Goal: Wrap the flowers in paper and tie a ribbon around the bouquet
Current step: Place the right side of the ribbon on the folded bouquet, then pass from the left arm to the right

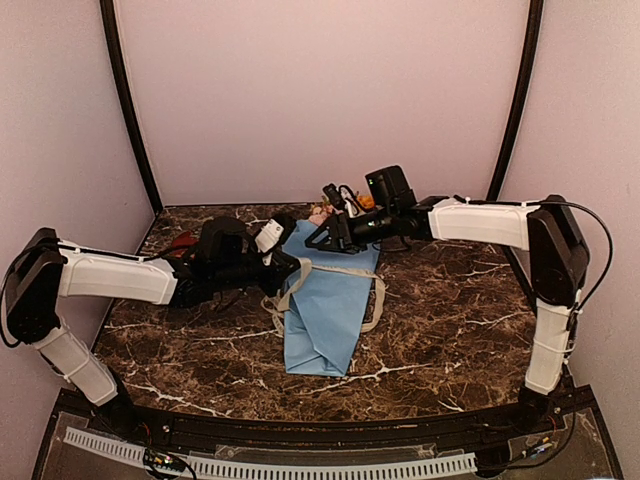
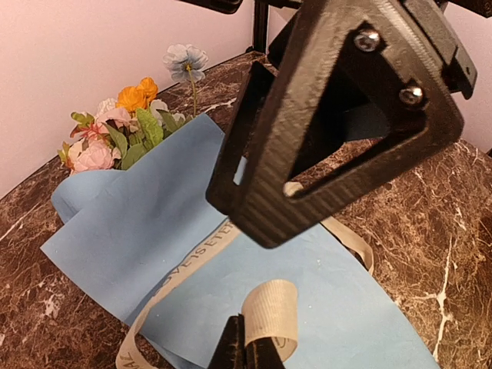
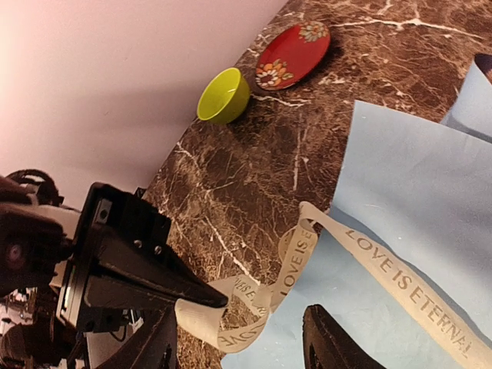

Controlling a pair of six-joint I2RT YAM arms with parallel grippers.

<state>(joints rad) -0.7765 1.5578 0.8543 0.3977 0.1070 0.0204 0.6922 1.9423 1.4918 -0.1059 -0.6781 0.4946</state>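
Observation:
The bouquet lies across the table: light-blue paper (image 1: 325, 305) folded over the flowers (image 1: 322, 212), whose orange, pink and pale blue heads (image 2: 123, 123) stick out at the far end. A cream ribbon (image 1: 372, 300) printed with words loops over the paper (image 2: 154, 231). My left gripper (image 2: 250, 350) is shut on one curled end of the ribbon (image 2: 270, 314), just above the paper. My right gripper (image 3: 238, 350) is open and hovers close over it; its black fingers (image 2: 338, 115) fill the left wrist view. The ribbon (image 3: 384, 269) runs loose in front of the right fingers.
A lime-green bowl (image 3: 223, 96) and a red flowered plate (image 3: 292, 54) stand at the back left of the marble table (image 1: 450, 320), partly hidden behind my left arm in the top view. Pink walls enclose the table on three sides.

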